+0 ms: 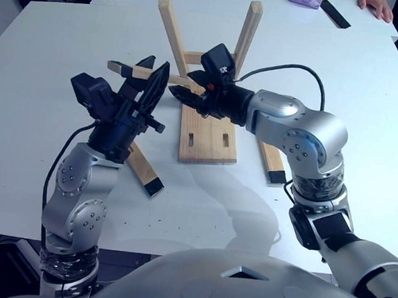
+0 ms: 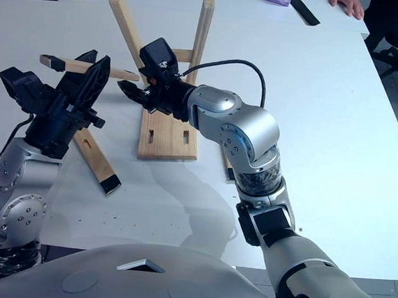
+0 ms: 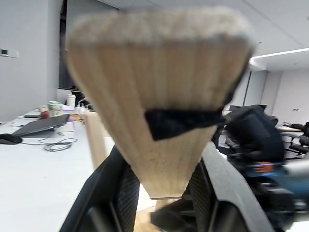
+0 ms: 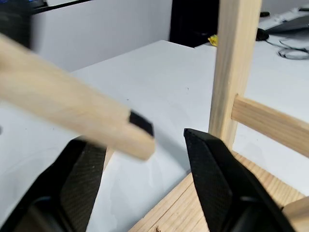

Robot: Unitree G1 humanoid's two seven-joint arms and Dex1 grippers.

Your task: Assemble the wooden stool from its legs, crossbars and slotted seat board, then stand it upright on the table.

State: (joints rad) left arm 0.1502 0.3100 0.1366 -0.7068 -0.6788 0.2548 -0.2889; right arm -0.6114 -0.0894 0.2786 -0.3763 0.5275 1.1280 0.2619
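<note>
**Inspector A:** Condition of the stool?

**Inspector B:** Partly built. The seat board (image 1: 206, 146) lies flat on the worktop (image 1: 344, 78), slots facing up. Two upright legs (image 1: 173, 32) stand in it, joined by a crossbar (image 1: 192, 56).

**Inspector A:** Left fingers?

**Inspector B:** The left gripper (image 1: 157, 69) has its fingers (image 3: 120, 193) set narrow, clamped on a loose crossbar (image 3: 164, 121) held off the worktop. The crossbar's black-tipped end reaches between the right fingers.

**Inspector A:** Right fingers?

**Inspector B:** The right gripper (image 1: 179, 96) has its fingers (image 4: 217, 174) spread wide, gripping nothing. Contact with the crossbar tip cannot be confirmed. One upright leg stands just outside one finger, and the seat board lies beneath the fingertips.
</note>
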